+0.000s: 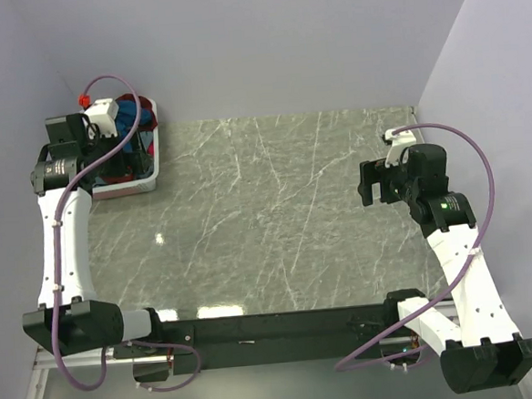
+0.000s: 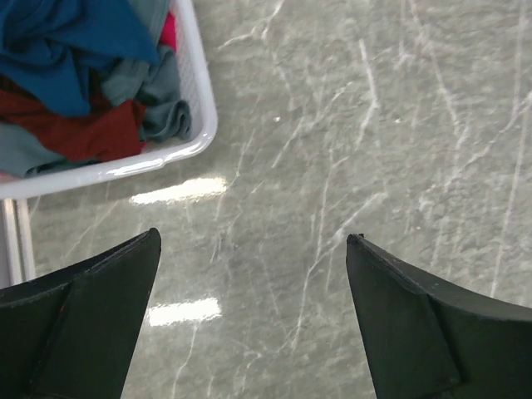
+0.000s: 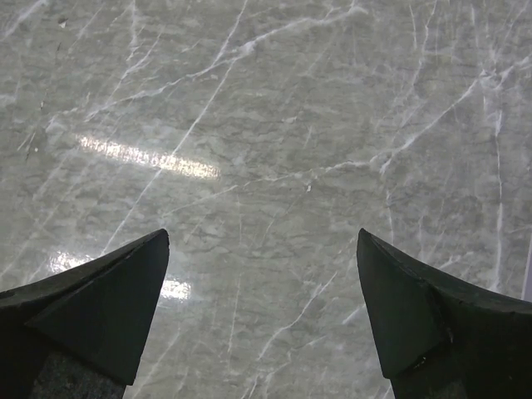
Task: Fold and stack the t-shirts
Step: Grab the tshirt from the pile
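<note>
At far-left table [image 1: 276, 208] corner | white basket [image 2: 208, 116] | crumpled t-shirts [image 2: 75, 50] heaped inside

white plastic basket [image 1: 151, 178]: far-left corner of table | grey marble table [image 1: 276, 217]: glossy

in the top view the left arm [image 1: 62, 223] sits right over the basket [image 1: 124, 188] at about 10 o'clock, so only scraps of the t-shirts [image 1: 134, 117] peek out, can't count them. the left wrist cam cuts basket and pile off at 9 and 12 o'clock. left gripper [image 2: 252, 241] and right gripper [image 3: 262, 237] are both cropped at 6 o'clock, just the tips showing.
</note>
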Motion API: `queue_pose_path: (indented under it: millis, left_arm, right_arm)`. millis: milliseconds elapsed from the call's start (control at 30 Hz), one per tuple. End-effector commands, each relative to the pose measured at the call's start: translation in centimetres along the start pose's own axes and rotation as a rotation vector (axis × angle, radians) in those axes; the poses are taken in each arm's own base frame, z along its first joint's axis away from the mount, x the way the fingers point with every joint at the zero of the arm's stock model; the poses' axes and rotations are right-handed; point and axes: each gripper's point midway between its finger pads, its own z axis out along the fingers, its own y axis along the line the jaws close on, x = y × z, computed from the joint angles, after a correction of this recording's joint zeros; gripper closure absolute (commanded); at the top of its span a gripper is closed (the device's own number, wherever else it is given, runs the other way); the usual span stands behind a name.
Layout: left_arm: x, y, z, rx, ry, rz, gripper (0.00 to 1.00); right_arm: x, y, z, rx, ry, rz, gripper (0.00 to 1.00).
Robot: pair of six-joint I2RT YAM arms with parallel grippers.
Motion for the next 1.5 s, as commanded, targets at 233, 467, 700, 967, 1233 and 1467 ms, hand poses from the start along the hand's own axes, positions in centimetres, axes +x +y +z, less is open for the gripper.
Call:
queue_pose_path:
  millis: [233, 467, 700, 967, 1233, 1467]
  left_arm:
    - [-3.1, 4.7, 1.5, -0.216, 0.009, 0.04, 0.01]
    - [-8.0, 10.0, 5.0, -0.365, -0.03, 0.046, 0.01]
    - [-11.0, 16.1, 11.4, -0.467, -0.078, 0.053, 0.01]
    - [-8.1, 18.8, 17.9, -0.467, -0.015, 0.068, 0.01]
    - [-8.5, 18.5, 19.3, -0.417, -0.028, 0.073, 0.54]
    - [-15.6, 14.7, 13.2, -0.339, -0.216, 0.08, 1.0]
  right_arm:
    - [-0.2, 0.5, -0.5, -0.034, -0.02, -0.007, 0.0]
    - [0.5, 0.4, -0.2, -0.034, -0.005, -0.008, 0.0]
    - [0.5, 0.5, 0.4, -0.059, 0.012, 0.006, 0.0]
    - [1.0, 0.3, 1.3, -0.06, 0.044, 0.013, 0.0]
    - [0.7, 0.2, 1.4, -0.07, 0.047, 0.029, 0.0]
    - [0.5, 0.3, 1.3, -0.072, 0.036, 0.031, 0.01]
